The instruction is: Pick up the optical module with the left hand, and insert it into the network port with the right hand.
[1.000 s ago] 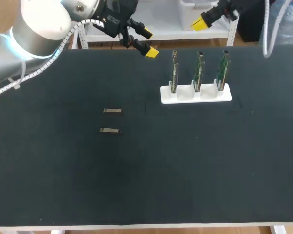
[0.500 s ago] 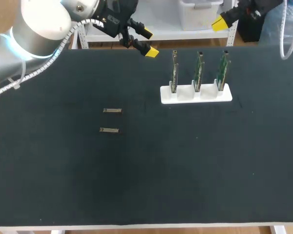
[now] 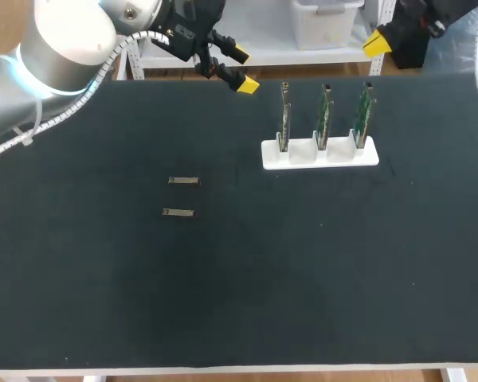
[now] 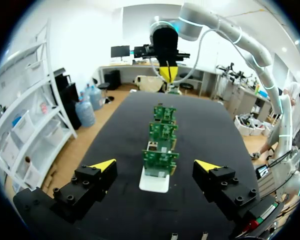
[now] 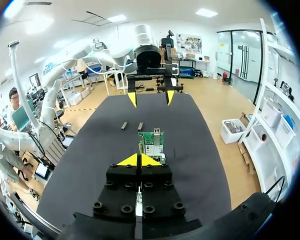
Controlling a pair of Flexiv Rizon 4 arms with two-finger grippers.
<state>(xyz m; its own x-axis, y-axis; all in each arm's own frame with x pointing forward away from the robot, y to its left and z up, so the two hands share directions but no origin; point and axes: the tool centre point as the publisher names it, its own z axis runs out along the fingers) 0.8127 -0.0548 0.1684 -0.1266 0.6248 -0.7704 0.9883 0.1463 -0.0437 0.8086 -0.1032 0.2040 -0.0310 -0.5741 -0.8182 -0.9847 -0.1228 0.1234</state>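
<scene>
Locate far module [image 3: 183, 181] and near module [image 3: 178, 212] flat on the desk [image 3: 239, 302], left of centre, close together but not touching, well apart from the white rack [image 3: 319, 153] holding three upright green cards [image 3: 324, 111] at far right. Note both long axes running left–right, parallel to each other. Find left jaws above the far edge of the desk, apart and empty, with nothing between the yellow tips. From there, take the modules as lying nearward and to the left, down on the desk surface. In the left wrist view, note the jaws aimed along the desk toward the rack, not at the modules; judge a re-aim downward necessary before descent. Set the jaw gap across the narrow width, square to the long axis. Find right jaws beyond the far right edge, past the rack, tips pressed together and empty per the right wrist view. Treat these as farther from the modules than left jaws, so leave pickup to the left, as the task states. Describe each module as a slim, flat, grey metallic bar, low in profile, small against the dark desk. End details too small to tell, hence insertion end not identified. Judge as light and rigid, yet thin enough to demand a low, centred pinch.
</scene>
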